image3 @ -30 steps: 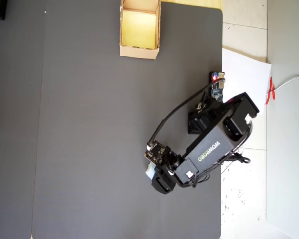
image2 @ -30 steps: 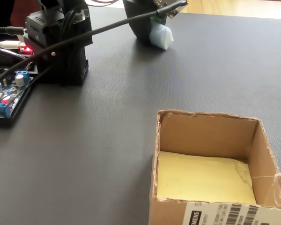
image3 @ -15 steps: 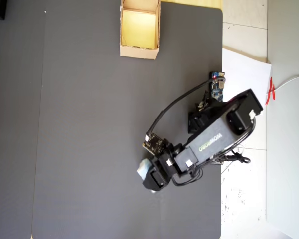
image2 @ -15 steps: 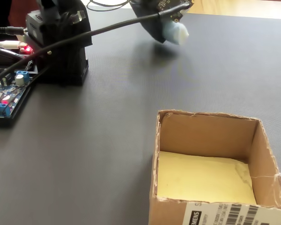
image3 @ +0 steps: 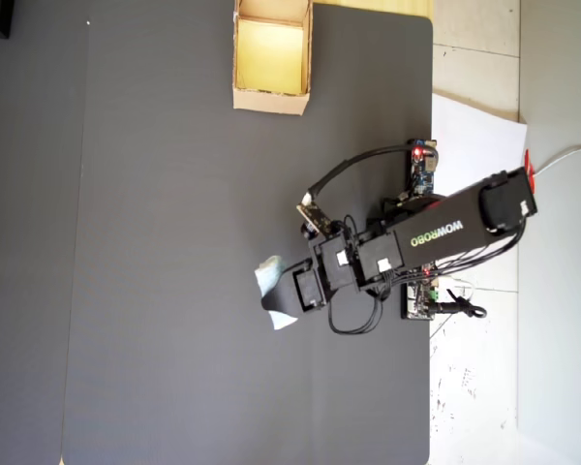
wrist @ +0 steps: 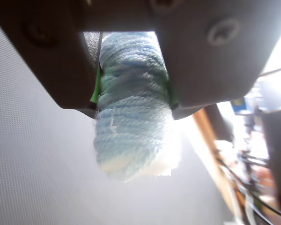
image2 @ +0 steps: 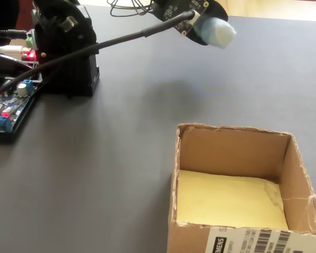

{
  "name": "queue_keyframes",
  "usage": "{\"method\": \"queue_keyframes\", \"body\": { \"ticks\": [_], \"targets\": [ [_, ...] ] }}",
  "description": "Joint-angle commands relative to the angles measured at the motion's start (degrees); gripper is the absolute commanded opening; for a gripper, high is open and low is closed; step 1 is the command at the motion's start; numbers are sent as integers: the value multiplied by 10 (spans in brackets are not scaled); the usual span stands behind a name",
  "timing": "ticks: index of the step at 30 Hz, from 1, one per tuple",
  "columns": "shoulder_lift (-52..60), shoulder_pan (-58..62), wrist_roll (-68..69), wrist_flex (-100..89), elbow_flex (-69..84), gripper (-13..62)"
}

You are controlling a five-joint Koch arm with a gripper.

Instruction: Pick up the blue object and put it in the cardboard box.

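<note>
The blue object [wrist: 133, 122], a pale blue-white ribbed yarn-like roll, is clamped between my two jaws in the wrist view, its lower end sticking out past them. My gripper [wrist: 133, 101] is shut on it. In the fixed view the blue object [image2: 217, 31] hangs in the air at the top, held by the gripper [image2: 200, 23], well above the mat. The cardboard box [image2: 289, 153] stands open at the lower right with a yellow floor. In the overhead view the box [image3: 271, 97] is at the top and the blue object [image3: 269, 276] is far below it.
A dark grey mat [image3: 155, 242] covers the table. The arm's black base [image2: 68, 47] and circuit boards [image2: 8, 105] sit at the left of the fixed view, with cables beside them. White paper [image3: 474, 126] lies past the mat's right edge in the overhead view.
</note>
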Motion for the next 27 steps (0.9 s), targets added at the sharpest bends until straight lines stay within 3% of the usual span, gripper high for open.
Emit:
{"method": "queue_keyframes", "body": {
  "ticks": [1, 26, 27],
  "targets": [
    [18, 26, 0, -73, -11, 50],
    [43, 393, -54, -194, -32, 50],
    [36, 448, -55, -188, -43, 50]
  ]
}}
